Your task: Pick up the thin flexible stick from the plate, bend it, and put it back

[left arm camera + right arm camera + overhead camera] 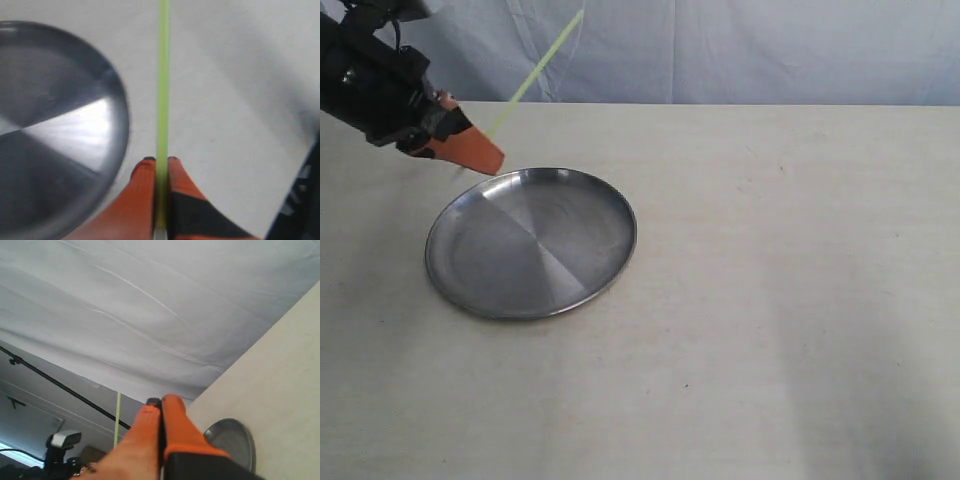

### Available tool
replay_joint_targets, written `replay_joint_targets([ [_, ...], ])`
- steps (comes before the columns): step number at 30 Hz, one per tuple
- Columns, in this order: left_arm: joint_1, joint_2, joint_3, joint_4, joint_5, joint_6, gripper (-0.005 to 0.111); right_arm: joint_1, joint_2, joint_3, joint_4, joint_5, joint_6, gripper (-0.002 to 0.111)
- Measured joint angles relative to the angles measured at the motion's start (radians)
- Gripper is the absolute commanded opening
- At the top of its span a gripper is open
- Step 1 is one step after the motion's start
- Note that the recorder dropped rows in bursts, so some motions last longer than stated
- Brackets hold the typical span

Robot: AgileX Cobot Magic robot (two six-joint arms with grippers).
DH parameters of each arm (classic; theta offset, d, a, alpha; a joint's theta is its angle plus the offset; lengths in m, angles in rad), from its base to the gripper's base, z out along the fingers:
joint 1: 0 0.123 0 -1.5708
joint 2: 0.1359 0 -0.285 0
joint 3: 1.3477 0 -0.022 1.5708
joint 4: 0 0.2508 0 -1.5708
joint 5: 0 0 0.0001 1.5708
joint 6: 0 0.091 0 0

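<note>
The thin flexible stick is pale yellow-green and straight, slanting up and to the right above the table's far left. My left gripper is shut on its lower end, just beyond the far left rim of the plate. In the left wrist view the stick runs straight out from between the orange fingers, with the steel plate beside them. My right gripper is shut on nothing and is outside the exterior view; its camera sees the plate and the stick far off.
A beige table stretches to the right of the plate. A pale blue cloth backdrop hangs behind the table's far edge. A black stand and camera gear show in the right wrist view.
</note>
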Motion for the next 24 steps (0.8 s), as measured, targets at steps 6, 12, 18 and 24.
replay_joint_targets([
  [6, -0.150, -0.021, 0.121, -0.173, 0.060, 0.056, 0.000, 0.000, 0.243, -0.208, 0.001, 0.113, -0.155, -0.001],
  [12, -0.305, -0.021, 0.207, -0.346, 0.026, 0.177, 0.000, 0.000, 0.485, -0.325, 0.233, 0.223, -0.463, 0.032],
  [18, -0.371, -0.021, 0.216, -0.416, -0.021, 0.207, 0.000, 0.000, 0.616, -0.332, 0.762, 0.261, -0.965, 0.057],
  [24, -0.375, -0.021, 0.215, -0.450, -0.057, 0.210, 0.000, 0.000, 0.646, -0.334, 1.116, 0.286, -1.286, 0.054],
])
